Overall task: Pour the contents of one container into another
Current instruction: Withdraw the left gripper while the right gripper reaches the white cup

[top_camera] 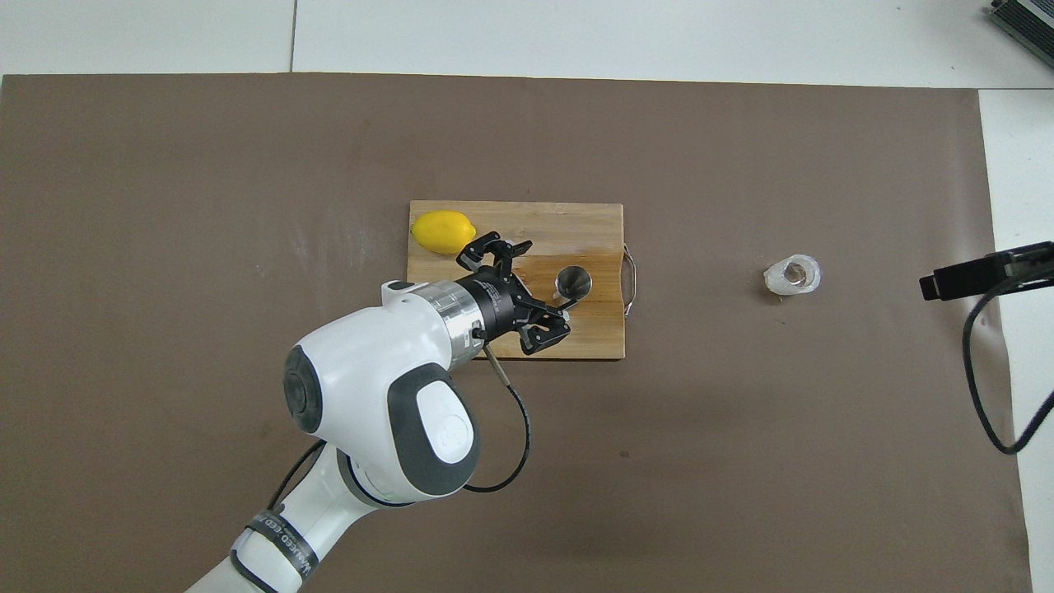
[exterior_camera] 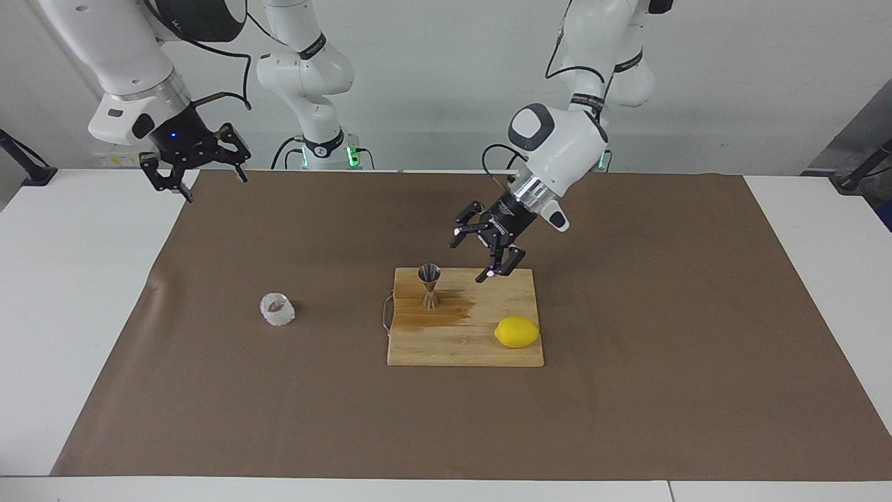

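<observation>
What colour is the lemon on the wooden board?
Bright yellow all over. The lemon shows best in the facing view.

I find the clear faceted cup (exterior_camera: 277, 309) upright on the brown mat, well apart from the cutting board (exterior_camera: 481, 348), toward my right arm's end. The silvery hourglass jigger (exterior_camera: 430, 284) stands upright on that board.
</observation>
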